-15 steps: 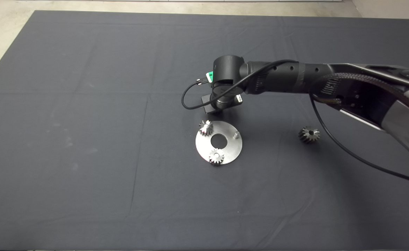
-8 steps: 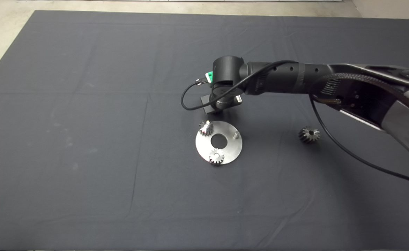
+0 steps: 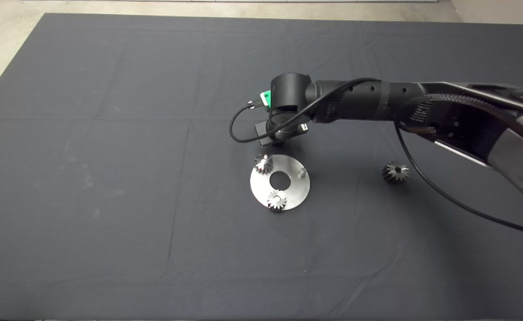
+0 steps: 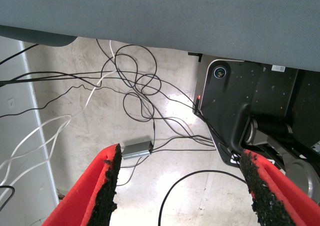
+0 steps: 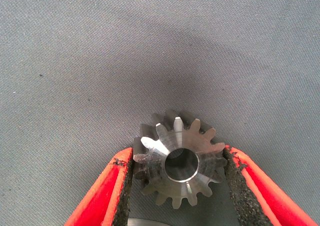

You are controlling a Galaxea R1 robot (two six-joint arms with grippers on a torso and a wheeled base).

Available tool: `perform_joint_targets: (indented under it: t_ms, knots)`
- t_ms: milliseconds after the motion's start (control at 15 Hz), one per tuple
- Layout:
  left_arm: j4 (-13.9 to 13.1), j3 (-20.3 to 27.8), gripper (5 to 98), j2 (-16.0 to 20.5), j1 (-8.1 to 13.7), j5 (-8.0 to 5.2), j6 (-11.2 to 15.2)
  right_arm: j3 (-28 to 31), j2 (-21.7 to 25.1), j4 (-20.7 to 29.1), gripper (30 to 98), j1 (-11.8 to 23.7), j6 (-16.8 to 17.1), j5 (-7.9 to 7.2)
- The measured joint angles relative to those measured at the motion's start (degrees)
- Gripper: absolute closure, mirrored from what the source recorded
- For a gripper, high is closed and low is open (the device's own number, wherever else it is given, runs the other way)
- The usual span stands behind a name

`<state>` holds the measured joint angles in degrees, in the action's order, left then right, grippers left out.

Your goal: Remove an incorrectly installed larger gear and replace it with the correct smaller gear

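Small gear [image 5: 179, 167] first: it is sitting between the two red fingers [image 5: 102, 196] of my right gripper [image 5: 177, 186], with the black pads pressing on its teeth from both sides, so I am holding it. In the right wrist view the grey mat [image 5: 150, 45] is lying below it. From the head camera I cannot see the gripper or this gear, because my right arm [image 3: 355, 104] is covering them with its wrist, just beyond the far edge of the round steel plate [image 3: 292, 194].

On that plate, two other small gears are sitting, one at the near rim [image 3: 277, 200] and one at the far left rim [image 3: 263, 163], with a short bare peg [image 3: 302, 171] standing at the right side and a hole in the middle.

Well apart to the right, the big gear [image 3: 395, 172] is standing upright on the dark mat [image 3: 109, 178].

My left gripper [image 4: 180, 186] is waiting off the table with its fingers spread wide, and I am seeing floor and loose cables [image 4: 135, 85] there.
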<state>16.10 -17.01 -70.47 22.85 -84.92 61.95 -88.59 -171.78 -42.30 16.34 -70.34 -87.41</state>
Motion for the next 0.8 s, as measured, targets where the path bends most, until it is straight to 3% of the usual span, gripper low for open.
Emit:
perform_joint_targets:
  t_ms: [800]
  knots:
    - [0.0, 0.0, 43.9, 0.0, 0.0, 0.0, 0.0, 0.1, 0.0, -0.3, 85.8, 0.0, 0.0, 0.04]
